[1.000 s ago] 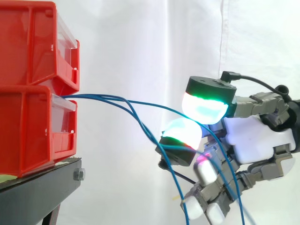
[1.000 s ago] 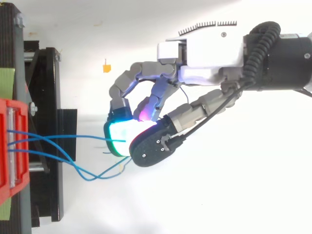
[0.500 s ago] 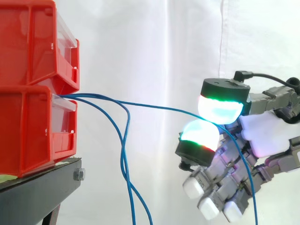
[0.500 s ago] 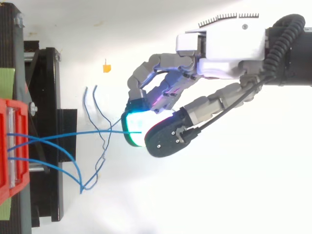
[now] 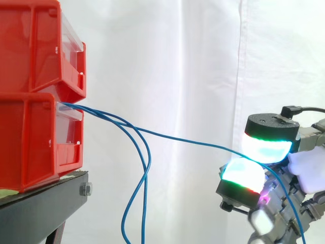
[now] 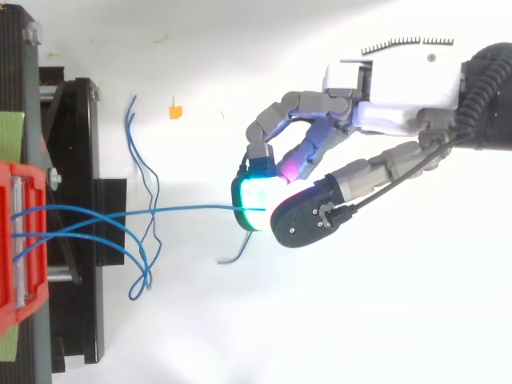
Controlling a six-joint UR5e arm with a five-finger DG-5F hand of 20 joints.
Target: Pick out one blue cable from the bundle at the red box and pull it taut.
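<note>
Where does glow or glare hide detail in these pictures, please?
Side view: the hand's pads glow cyan-white, washing out where they pinch the blue cable. Top view: flat, bright light, hardly any shadows; the cable reads clearly up to the glowing pad.

A black stand (image 5: 45, 203) carries a stack. The lower red bin (image 5: 35, 142) rests on a green sheet on its top; the upper red bin (image 5: 40, 46) sits on that one.

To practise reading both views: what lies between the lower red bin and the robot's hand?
One blue cable spans that gap, from the lower red bin to the hand, which pinches it. Loose cables hang beside the bin. Both views show this.
</note>
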